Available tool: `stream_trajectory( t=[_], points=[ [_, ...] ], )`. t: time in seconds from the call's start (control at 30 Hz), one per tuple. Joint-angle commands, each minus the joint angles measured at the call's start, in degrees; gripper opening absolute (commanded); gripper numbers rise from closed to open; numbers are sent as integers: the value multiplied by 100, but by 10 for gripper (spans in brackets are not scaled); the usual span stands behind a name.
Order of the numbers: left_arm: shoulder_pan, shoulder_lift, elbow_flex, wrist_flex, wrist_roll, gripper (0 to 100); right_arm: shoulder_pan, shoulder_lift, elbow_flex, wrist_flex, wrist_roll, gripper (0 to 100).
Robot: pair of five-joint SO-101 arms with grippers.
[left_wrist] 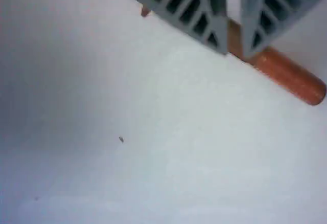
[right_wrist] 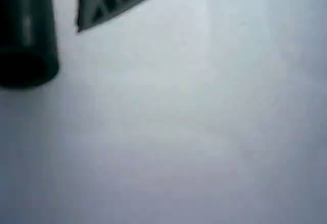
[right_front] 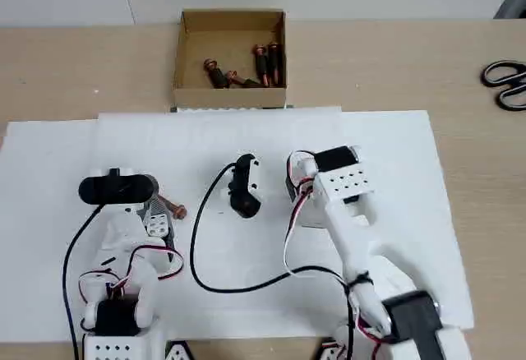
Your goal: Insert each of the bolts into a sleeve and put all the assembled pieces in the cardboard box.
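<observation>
**Left claw closed over a bolt, finished pieces lying in the box**

Your left claw [left_wrist: 234, 50] sits low on the white sheet [right_front: 394, 146], at the near-left part of the counter [right_front: 82, 64]. In its wrist view the two grey ribbed fingers [left_wrist: 194, 9] are clenched to a thin slit. A copper bolt [left_wrist: 288, 75] runs crosswise behind their tips. Its thick end sticks out on one side, a small bit of copper shows on the other, and a band of it shows through the slit. You cannot tell from these pictures whether the tips pinch the bolt or only rest over it. In the high view the bolt pokes out beside the claw toward the middle of the sheet, lying nearly flat.

Your right arm [right_front: 345, 187] lies stretched from the near-right corner to the centre of the sheet. Its black wrist camera [right_front: 244, 183] is turned down toward the sheet. In the right wrist view a grey ribbed edge of the right claw [right_wrist: 110, 1] hangs close over the sheet. A black cylinder [right_wrist: 25, 35] is just beside it, with a strip of white between them. Whether this claw is released or clenched, you cannot tell, nor whether it has the cylinder.

The cardboard box [right_front: 233, 97] stands on the bare counter, right at the far edge of the sheet. Several copper-and-dark pieces [right_front: 261, 64] lie inside it, mostly toward its near wall. A pair of scissors [right_front: 505, 85] lies at the far right of the counter, well apart from everything else.
</observation>
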Motion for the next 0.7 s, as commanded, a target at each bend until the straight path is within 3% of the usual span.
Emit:
stream_trajectory(
  t=[0.0,0.3,0.43,0.5,0.67],
  points=[
    [-35,-44,-66,44,0,6,57,198,-35,-251,62,130],
    [-35,-44,-66,53,-9,6,66,840,-35,-453,62,125],
    [-35,-44,-66,53,-9,6,66,1112,-35,-453,35,20],
    [-35,-44,-66,53,-9,6,84,1182,-35,-453,26,13],
    [-35,-44,-66,53,-9,6,224,1200,-492,-321,-624,10]
  ],
)
